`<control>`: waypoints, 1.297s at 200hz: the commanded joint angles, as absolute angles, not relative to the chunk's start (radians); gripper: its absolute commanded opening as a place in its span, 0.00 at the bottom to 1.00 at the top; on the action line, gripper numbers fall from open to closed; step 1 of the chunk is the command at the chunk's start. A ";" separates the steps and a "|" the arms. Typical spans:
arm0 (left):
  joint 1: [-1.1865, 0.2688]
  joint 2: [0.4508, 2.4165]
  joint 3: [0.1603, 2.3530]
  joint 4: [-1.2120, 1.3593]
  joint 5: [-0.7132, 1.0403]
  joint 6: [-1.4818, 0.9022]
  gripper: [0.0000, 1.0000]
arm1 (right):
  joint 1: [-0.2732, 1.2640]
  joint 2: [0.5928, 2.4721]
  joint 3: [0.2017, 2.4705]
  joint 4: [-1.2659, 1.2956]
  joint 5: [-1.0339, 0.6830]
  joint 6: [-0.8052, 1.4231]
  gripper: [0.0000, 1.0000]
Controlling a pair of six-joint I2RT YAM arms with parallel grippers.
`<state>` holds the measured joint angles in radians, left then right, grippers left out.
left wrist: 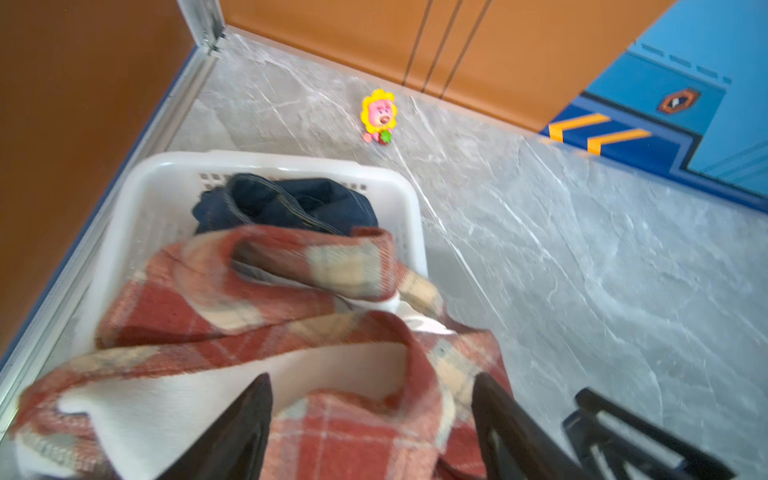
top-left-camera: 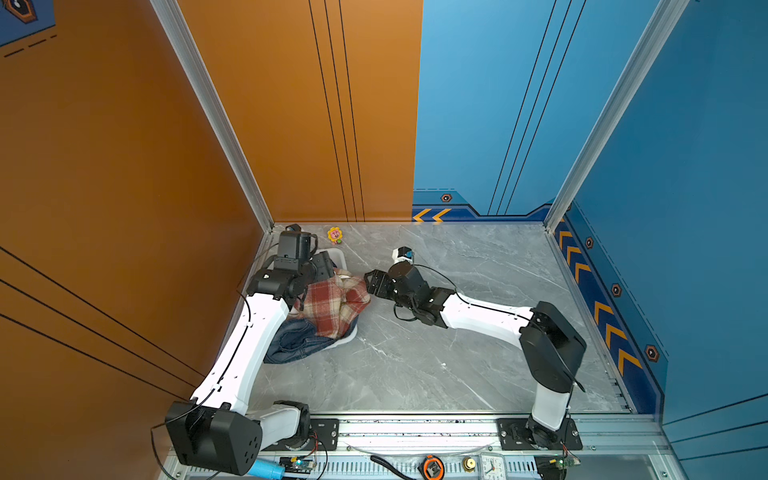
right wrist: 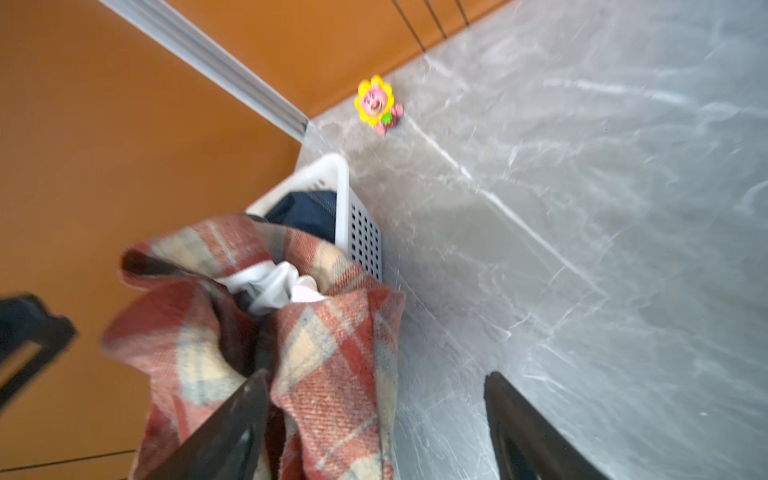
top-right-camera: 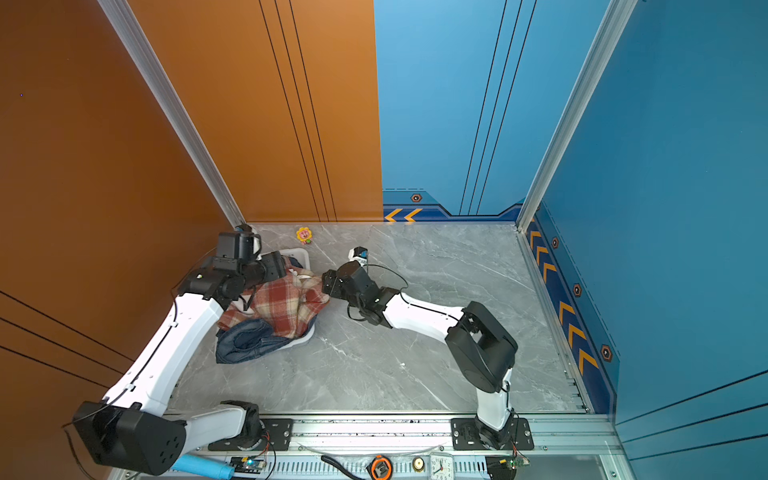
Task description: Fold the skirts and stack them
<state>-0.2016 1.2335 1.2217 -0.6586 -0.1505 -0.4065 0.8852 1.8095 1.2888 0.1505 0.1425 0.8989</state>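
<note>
Evidently both released: left claw (left wrist: 370, 378) over plaid skirt (top-left-camera: 332, 303), right claw (right wrist: 376, 376) beside edge; rightward tabletop (top-left-camera: 457, 365) open.

We see a crumpled plaid skirt (top-left-camera: 332, 303), red, cream and tan, heaped over a white basket (left wrist: 291, 160), its pale lining showing. One dark denim skirt (top-left-camera: 295, 340) spills out beneath it; another denim skirt (left wrist: 291, 203) lies bunched inside.

Grey marble-veined table (top-left-camera: 457, 353), evenly lit. Orange wall panels (top-left-camera: 104, 166) at left and back-left, with thin black lines. Blue wall panels (top-left-camera: 478, 104) at back-right and right. Aluminium corner posts (top-left-camera: 216, 116). Navy base strip (top-left-camera: 453, 212) with orange chevrons.
</note>
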 commanded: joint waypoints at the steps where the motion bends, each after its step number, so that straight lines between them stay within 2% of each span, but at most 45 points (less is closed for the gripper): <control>1: -0.320 1.253 1.183 -0.721 -0.259 -0.437 0.76 | 0.846 1.699 1.219 0.148 0.233 0.823 0.82; 53: -0.521 1.395 1.138 -0.725 -0.356 -0.529 0.76 | 0.712 1.494 1.108 -0.019 0.236 0.746 0.83; 100: -0.547 1.494 1.080 -0.719 -0.375 -0.561 0.74 | 0.657 1.395 1.049 -0.054 0.253 0.719 0.83; 115: -0.545 1.513 1.060 -0.716 -0.371 -0.542 0.68 | 0.653 1.383 1.039 -0.053 0.254 0.711 0.83; 149: -0.499 1.521 1.043 -0.731 -0.346 -0.432 0.40 | 0.650 1.375 1.021 -0.023 0.251 0.699 0.82; 168: -0.472 1.514 1.057 -0.745 -0.351 -0.347 0.31 | 0.650 1.377 1.007 0.003 0.252 0.696 0.81; 182: -0.449 1.512 1.072 -0.750 -0.354 -0.284 0.31 | 0.650 1.386 1.004 0.020 0.250 0.694 0.80; 198: -0.417 1.509 1.086 -0.750 -0.347 -0.234 0.23 | 0.649 1.402 1.016 0.021 0.244 0.683 0.80; 259: -0.264 1.529 1.147 -0.737 -0.300 -0.160 0.17 | 0.634 1.463 1.044 0.069 0.196 0.643 0.80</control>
